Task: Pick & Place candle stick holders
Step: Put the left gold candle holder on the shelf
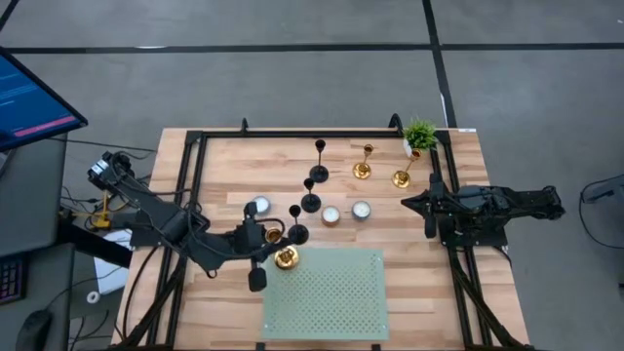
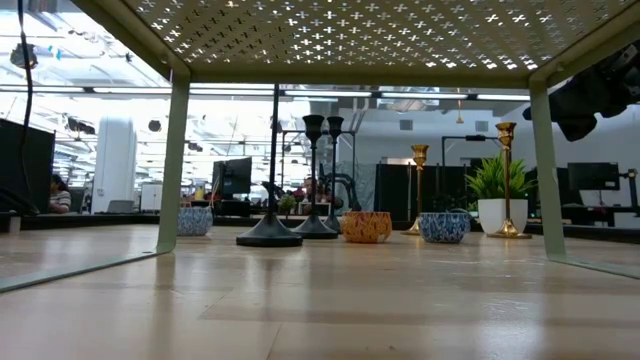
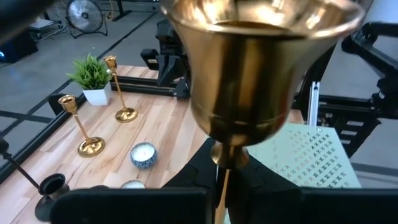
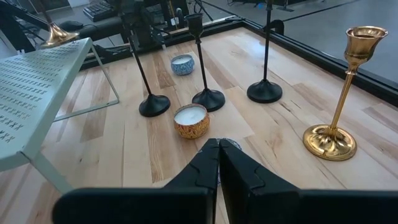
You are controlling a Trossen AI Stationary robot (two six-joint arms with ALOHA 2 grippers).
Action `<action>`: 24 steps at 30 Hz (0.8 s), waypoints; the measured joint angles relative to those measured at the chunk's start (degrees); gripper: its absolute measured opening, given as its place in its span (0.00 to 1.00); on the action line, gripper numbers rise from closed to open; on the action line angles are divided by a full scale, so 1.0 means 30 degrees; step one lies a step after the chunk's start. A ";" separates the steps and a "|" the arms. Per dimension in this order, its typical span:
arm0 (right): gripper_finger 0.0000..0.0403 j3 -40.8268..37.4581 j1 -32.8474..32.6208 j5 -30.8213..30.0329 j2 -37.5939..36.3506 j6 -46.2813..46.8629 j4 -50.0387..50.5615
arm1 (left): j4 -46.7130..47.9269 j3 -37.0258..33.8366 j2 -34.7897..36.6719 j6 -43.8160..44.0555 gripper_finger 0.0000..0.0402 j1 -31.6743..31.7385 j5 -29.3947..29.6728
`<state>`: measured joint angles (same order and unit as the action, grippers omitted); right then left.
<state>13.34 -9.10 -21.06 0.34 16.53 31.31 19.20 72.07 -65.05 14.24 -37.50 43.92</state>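
The left gripper [image 1: 274,246] was clamped on one shiny gold candle stick holder [image 1: 286,257] at the pale green perforated metal rack [image 1: 336,292]'s corner, not yet released, while five holders stood beyond the rack on the wooden surface [image 1: 224,161] and the right gripper [image 1: 421,205] waited shut, empty.

From above we look straight down on the whole bench [image 1: 224,156], both arms and the floor around it. Our low camera sits at bench-top height under the green perforated rack [image 2: 360,40], facing level across the wood into the room behind. On the left wrist we look past a gold holder [image 3: 249,68] very near the lens, towards the potted plant [image 3: 93,78] at the far corner. On the right wrist we look across the bench at the same rack.
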 joint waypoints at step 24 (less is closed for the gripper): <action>0.01 0.0000 -0.0007 0.0007 0.0003 -0.0002 0.0000 | 0.1158 0.0000 0.0041 0.1052 0.02 0.0007 -0.0219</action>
<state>13.34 -9.13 -21.04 0.35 16.52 31.31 22.68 72.07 -64.93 17.40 -37.47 43.27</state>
